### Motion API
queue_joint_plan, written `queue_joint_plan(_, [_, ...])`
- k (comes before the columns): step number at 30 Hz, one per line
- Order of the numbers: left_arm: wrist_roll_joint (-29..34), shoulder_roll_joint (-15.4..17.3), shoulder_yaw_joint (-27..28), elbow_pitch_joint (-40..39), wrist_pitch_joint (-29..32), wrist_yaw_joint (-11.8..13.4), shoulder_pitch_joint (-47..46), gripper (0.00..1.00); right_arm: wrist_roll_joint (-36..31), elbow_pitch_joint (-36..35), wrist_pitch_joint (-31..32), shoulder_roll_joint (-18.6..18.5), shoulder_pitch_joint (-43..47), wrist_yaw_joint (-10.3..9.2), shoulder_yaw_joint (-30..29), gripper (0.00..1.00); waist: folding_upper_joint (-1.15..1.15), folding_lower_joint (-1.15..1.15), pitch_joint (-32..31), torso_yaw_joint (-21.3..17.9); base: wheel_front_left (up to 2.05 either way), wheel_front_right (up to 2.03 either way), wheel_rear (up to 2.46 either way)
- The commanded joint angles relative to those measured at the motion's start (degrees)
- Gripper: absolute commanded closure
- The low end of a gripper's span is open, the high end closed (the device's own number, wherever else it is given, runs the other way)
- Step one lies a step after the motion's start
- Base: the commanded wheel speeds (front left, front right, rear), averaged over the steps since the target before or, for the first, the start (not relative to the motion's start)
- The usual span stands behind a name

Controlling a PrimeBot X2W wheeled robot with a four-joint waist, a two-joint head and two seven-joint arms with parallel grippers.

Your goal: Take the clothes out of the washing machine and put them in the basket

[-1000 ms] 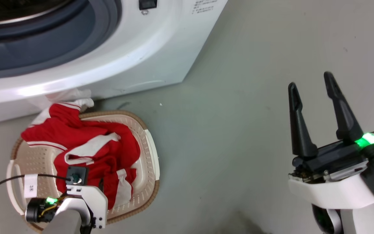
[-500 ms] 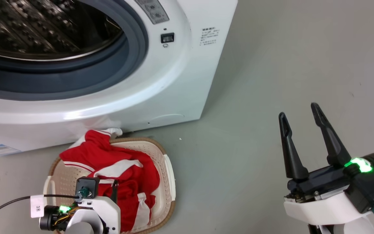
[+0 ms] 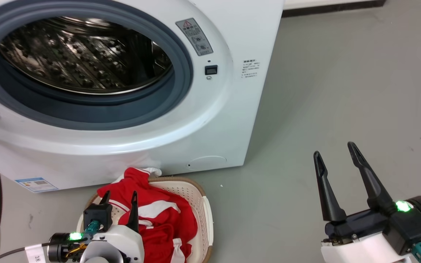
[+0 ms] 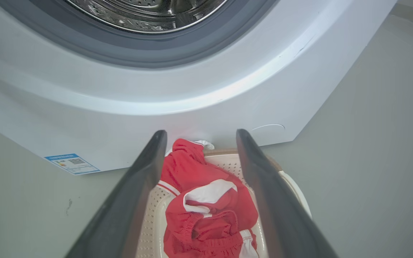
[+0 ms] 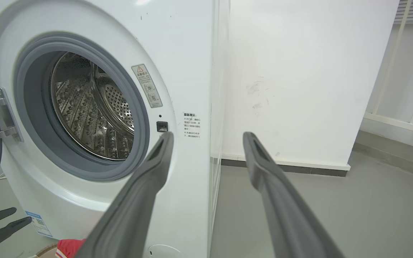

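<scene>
Since a second ago the head camera has tipped upward, bringing far more of the washing machine (image 3: 214,120) into sight; basket (image 3: 200,195) and clothes (image 3: 159,215) lie as they did.

Head view: the drum (image 3: 82,54) looks bare. The clothes are heaped in the basket on the floor (image 3: 305,91), one fold draped over its far rim against the machine. The left tool (image 3: 120,195) hangs above them, spread and empty. The right tool (image 3: 334,149), well apart, is spread too.

Left wrist view: nothing is gripped.

Right wrist view: no fabric shows in the drum.

Unloading seems done. The next move calls for checking the drum's hidden bottom.
</scene>
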Motion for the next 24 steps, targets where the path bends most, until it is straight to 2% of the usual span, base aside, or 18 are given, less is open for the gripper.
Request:
queue_joint_plan(1, [0.8,-0.6,0.7,-1.5,-0.1,0.3,1.0,0.0,0.0,0.0,-0.2,0.0,0.8,-0.02,-0.3,0.0,0.0,0.01,-1.3,1.0,0.0,0.0,0.0])
queue_joint_plan(14, [6.7,-4.6,9.2,-19.8,-0.1,2.2,9.3,0.0,-0.5,0.4,-0.1,0.0,4.2,-0.02,-0.9,0.0,0.0,0.01,-5.8,3.4,0.0,0.0,0.0])
queue_joint_plan(24, [10.0,-7.2,12.6,-29.2,-0.1,2.0,14.6,0.0,0.0,0.6,-0.2,0.0,5.8,-0.02,-1.6,0.0,0.0,0.01,-7.8,4.2,0.0,0.0,0.0])
